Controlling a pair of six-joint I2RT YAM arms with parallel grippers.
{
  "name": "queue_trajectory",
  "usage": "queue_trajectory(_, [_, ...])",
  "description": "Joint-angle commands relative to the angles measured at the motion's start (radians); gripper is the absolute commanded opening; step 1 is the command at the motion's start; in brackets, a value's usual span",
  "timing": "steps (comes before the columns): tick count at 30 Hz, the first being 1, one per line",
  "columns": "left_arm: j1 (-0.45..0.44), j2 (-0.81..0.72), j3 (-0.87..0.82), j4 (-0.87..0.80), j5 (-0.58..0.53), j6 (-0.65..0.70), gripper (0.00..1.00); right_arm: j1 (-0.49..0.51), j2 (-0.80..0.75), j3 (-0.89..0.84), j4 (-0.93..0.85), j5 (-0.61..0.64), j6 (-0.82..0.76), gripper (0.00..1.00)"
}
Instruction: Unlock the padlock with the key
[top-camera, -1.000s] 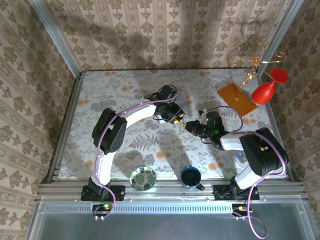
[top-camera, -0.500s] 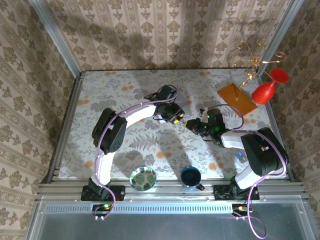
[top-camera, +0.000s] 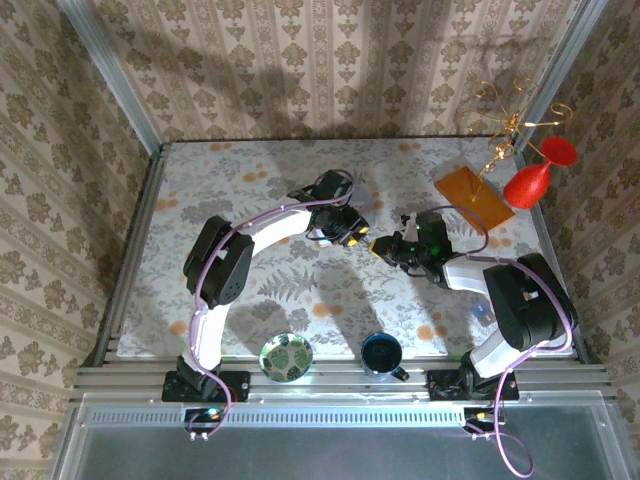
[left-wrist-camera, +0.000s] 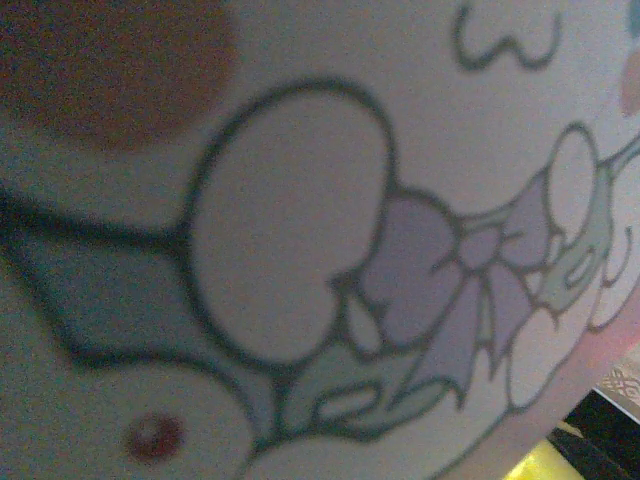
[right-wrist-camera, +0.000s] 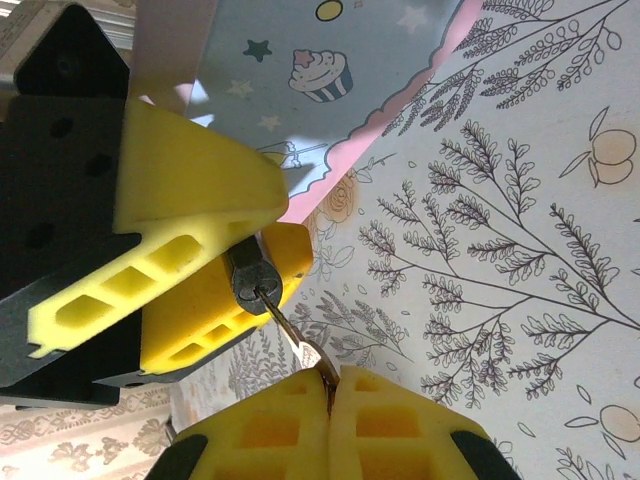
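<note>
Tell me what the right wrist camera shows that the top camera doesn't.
Right wrist close-up: the right gripper pinching the key, whose tip is at the dark padlock clamped in the left gripper, with a cupcake-printed tin beyond. Top camera: both whole arms, the green bowl, blue cup and red glass. Shared: the two grippers meeting tip to tip over the floral table.

My table (top-camera: 250, 190) wore a pale floral cloth. Near its front edge sat 1 green-patterned bowl (top-camera: 286, 357) and 1 dark blue cup (top-camera: 381, 353), apart. At the far right lay 1 orange board (top-camera: 472, 197), with 1 red glass (top-camera: 535, 178) tilted just beside it.
</note>
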Motion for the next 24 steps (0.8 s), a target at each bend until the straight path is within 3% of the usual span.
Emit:
queue_trajectory(1, [-0.034, 0.035, -0.030, -0.082, 0.151, -0.045, 0.00, 0.001, 0.019, 0.029, 0.185, -0.028, 0.068, 0.00])
queue_trajectory(16, [-0.031, 0.030, -0.039, -0.070, 0.162, -0.049, 0.00, -0.006, -0.044, 0.007, 0.186, -0.014, 0.057, 0.00])
queue_trajectory(24, [-0.029, 0.033, -0.035, -0.061, 0.174, -0.074, 0.00, 0.028, -0.127, 0.004, 0.053, 0.063, -0.112, 0.00])
